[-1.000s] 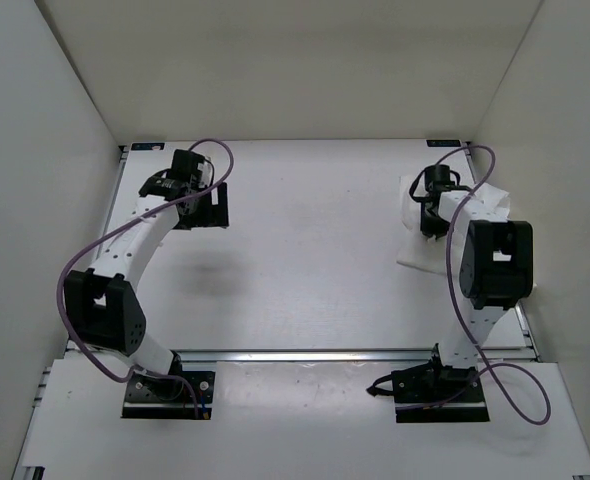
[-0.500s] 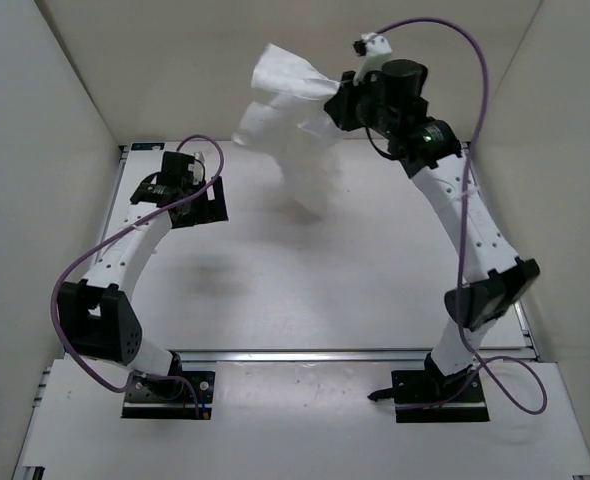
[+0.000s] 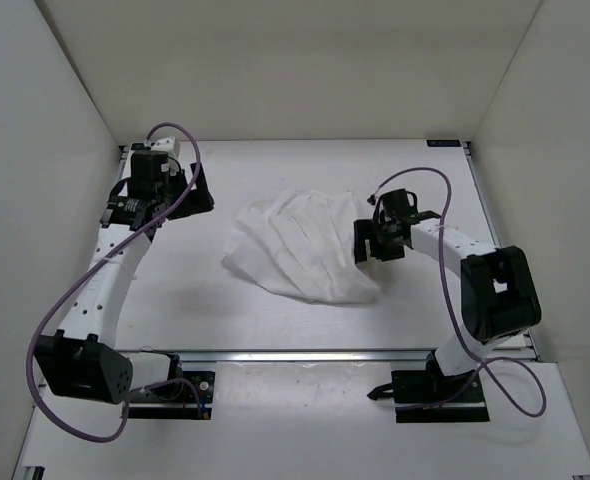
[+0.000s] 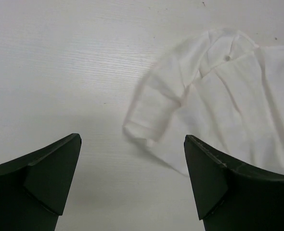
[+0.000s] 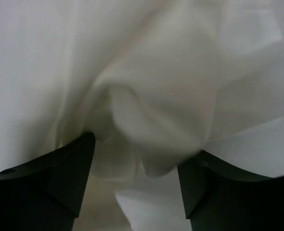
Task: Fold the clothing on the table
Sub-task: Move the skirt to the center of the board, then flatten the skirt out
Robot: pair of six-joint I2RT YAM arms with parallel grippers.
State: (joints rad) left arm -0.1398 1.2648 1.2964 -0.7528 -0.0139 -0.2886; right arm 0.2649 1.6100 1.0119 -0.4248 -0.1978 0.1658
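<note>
The left gripper (image 3: 187, 190) hung over the far-left part of the table (image 3: 305, 165), its jaws spread wide with nothing between them, near the garment's sleeve end. The clothing (image 3: 300, 245) lay rumpled and spread out at the table's middle. At its right edge the right gripper (image 3: 375, 245) had its jaws parted, a bunched fold of fabric sitting loosely between its fingers (image 5: 65, 178).

My right wrist cam is basically all cloth (image 5: 147, 120), soft and out of focus, so I can't make out whether the bunched fold touches either finger (image 5: 60, 178). From the top, the right gripper (image 3: 367, 245) covers the cloth's right edge. Left wrist cam chops the cloth off at the right side, and both left fingers (image 4: 36, 187) run off the bottom.
</note>
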